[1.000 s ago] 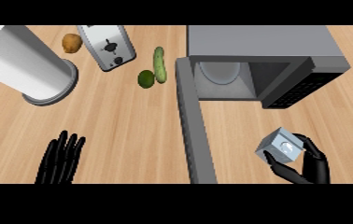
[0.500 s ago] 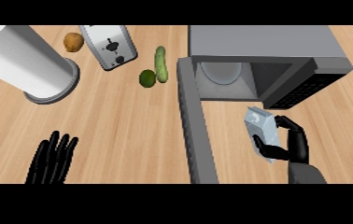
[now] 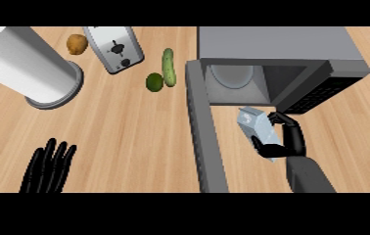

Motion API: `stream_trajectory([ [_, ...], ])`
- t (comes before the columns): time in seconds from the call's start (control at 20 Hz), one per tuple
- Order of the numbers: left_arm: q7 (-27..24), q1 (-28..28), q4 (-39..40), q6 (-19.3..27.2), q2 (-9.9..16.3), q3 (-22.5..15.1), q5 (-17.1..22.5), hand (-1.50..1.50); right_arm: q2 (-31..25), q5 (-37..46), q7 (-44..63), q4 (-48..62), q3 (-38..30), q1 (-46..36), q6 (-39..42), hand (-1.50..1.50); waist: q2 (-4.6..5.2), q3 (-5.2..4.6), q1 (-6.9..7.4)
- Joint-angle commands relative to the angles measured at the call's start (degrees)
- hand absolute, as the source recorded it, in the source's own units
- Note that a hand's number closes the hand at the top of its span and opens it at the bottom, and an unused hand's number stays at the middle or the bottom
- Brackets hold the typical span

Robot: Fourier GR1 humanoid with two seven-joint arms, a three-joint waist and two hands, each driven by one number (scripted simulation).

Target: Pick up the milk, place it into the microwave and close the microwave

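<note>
grey microwave (image 3: 278,43), green cucumber (image 3: 168,67), black hands (image 3: 278,143)

A pale wood finish with fine straight grain, smooth and matt, is shown by the desk (image 3: 130,126). The microwave (image 3: 278,45) is cased in flat grey, metal-like and matt, with a darker speckled panel at its right. A brushed silver sheen is seen on the toaster (image 3: 114,49). The tall cylinder (image 3: 36,67) looks smooth, pale and satin. The milk (image 3: 253,123) appears as pale carton. The right hand (image 3: 280,143) is glossy black.
</note>
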Motion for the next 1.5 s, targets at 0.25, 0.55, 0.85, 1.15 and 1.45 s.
stream_trajectory([
  [0.25,0.27,-1.10,2.54,-2.51,-0.55,3.96,1.49,-1.50,3.60,-2.44,0.73,-5.86,2.73,-0.33,3.38,1.50,-0.15,-0.02,-0.63],
  [0.55,1.53,-2.74,4.22,-2.78,-1.43,5.22,1.89,-1.50,6.71,-4.89,8.61,-17.42,12.16,2.43,-6.43,1.50,-0.22,-0.03,-0.81],
  [0.85,-2.51,5.64,0.93,-7.19,-1.25,5.33,1.17,-1.50,6.75,-3.51,14.69,-22.13,13.61,1.68,-12.37,1.50,-0.21,-0.02,-0.42],
  [1.15,-0.09,-1.93,4.68,-5.90,-2.94,5.97,0.88,-1.50,3.63,-2.16,23.64,-13.76,11.41,-11.69,-14.39,1.50,0.03,-0.01,-0.17],
  [1.45,-1.68,-2.07,7.75,-7.82,-2.80,7.86,0.99,-1.50,1.13,2.36,23.33,-3.50,11.45,-17.33,-18.14,1.50,0.28,0.00,0.41],
])
